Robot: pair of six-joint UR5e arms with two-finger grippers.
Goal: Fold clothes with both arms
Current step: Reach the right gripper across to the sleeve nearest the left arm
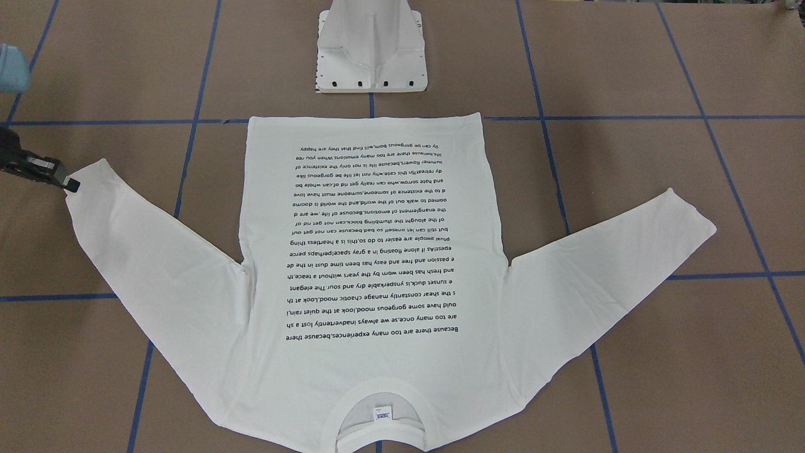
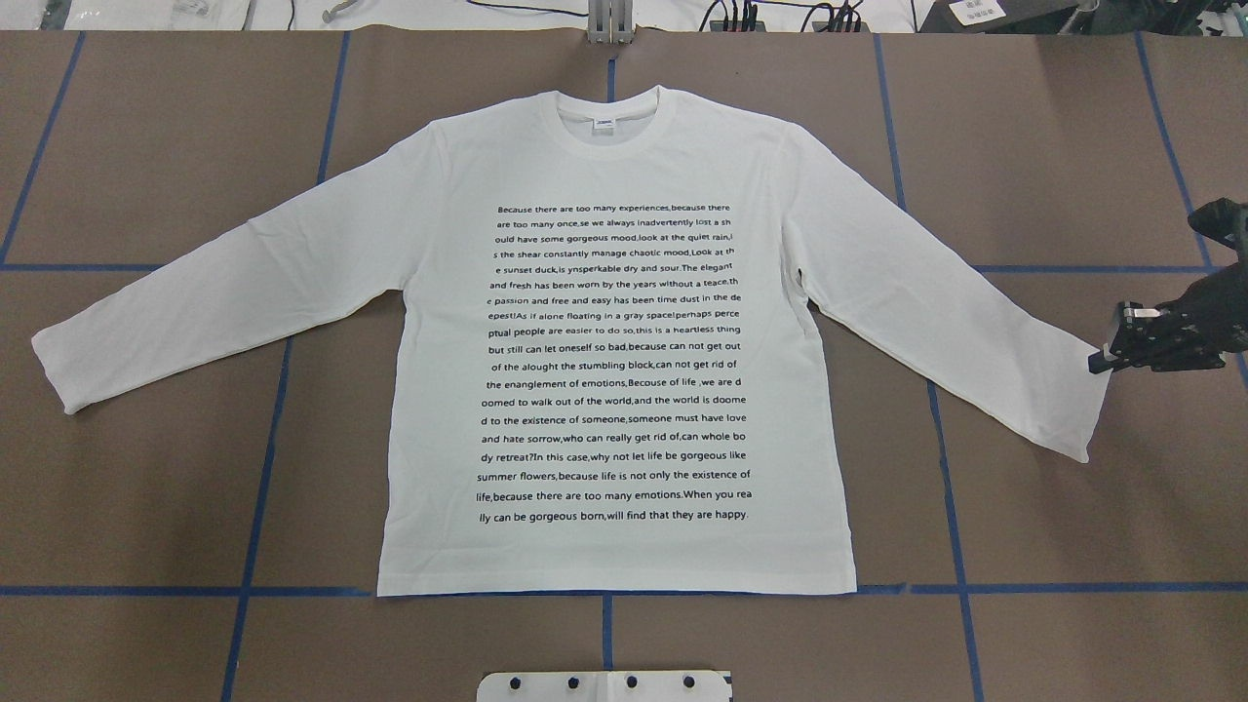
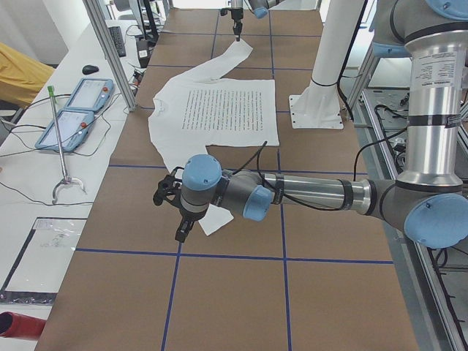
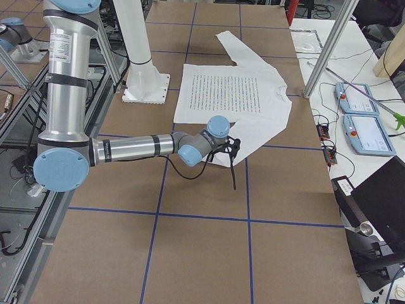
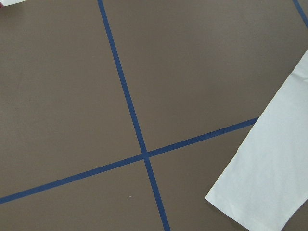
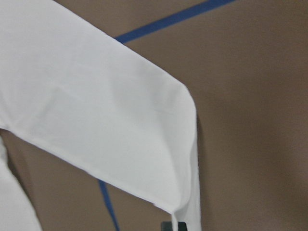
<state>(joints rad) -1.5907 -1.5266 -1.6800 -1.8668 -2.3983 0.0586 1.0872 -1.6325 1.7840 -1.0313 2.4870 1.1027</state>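
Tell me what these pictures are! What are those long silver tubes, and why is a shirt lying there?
Those tubes are two robot arms, the left arm and the right arm, each ending in a two-finger gripper. Six cameras took one moment: one from above behind the robot, one facing it, one at each table end, one on each wrist. On the brown table lies a white T-shirt, spread flat, printed words up. The right gripper appears to pinch one sleeve's cuff; its wrist camera shows that cuff close up. The left gripper hangs near the other cuff, and I can't tell whether it's open.
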